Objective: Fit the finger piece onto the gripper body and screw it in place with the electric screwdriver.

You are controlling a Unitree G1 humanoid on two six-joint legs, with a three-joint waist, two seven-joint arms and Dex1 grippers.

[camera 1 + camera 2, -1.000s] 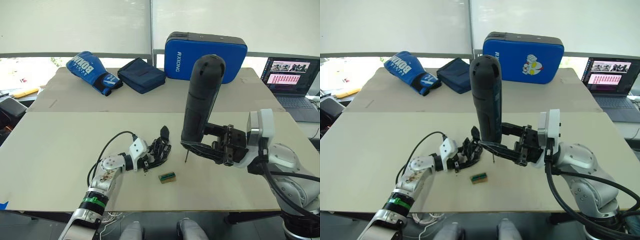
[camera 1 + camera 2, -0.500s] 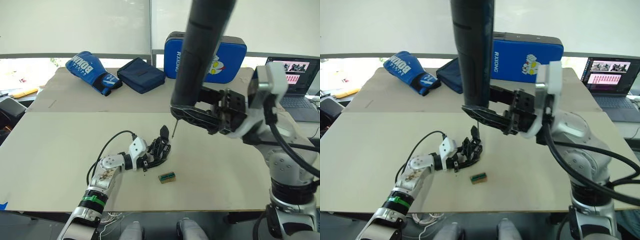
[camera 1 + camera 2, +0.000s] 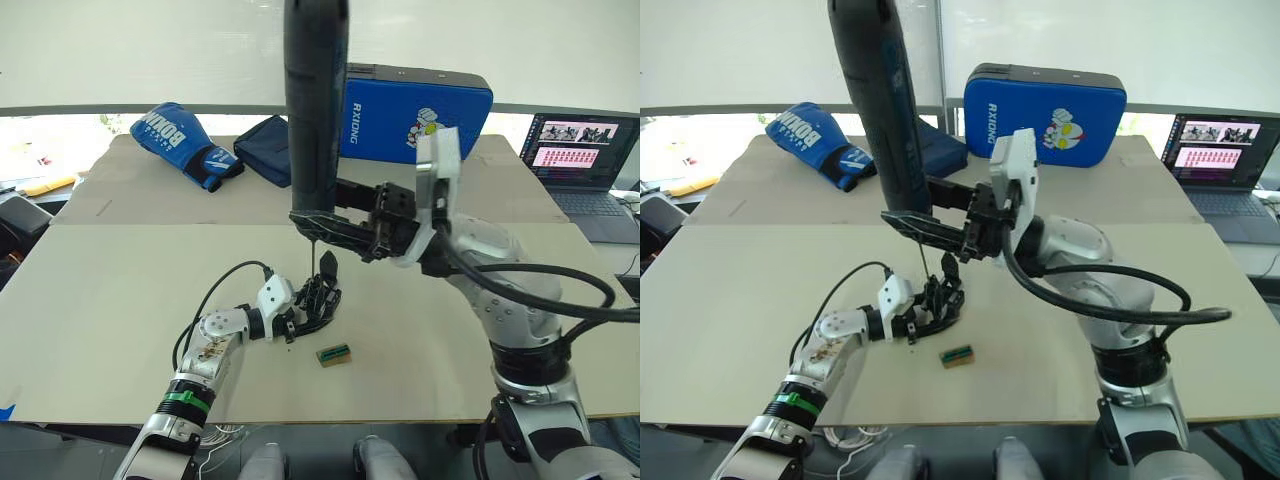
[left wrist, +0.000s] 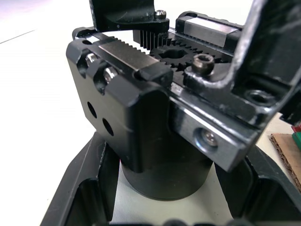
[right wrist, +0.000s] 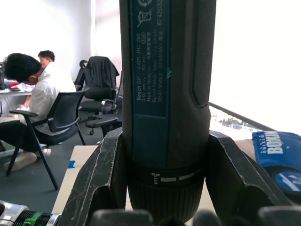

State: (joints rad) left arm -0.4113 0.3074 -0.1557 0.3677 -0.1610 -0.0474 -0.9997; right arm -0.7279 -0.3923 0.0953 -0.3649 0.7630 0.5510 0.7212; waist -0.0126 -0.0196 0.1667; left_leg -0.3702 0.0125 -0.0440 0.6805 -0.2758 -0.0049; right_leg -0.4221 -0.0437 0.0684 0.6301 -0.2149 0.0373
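The right tool (image 3: 335, 222) clamps the electric screwdriver (image 3: 316, 110) upright, its thin bit pointing down just above the gripper body (image 3: 318, 297). The left tool (image 3: 300, 318) grips that gripper body by its round base on the counter (image 3: 110, 300), near the middle. A small green-and-tan block (image 3: 334, 353) lies just nearer, to the right.
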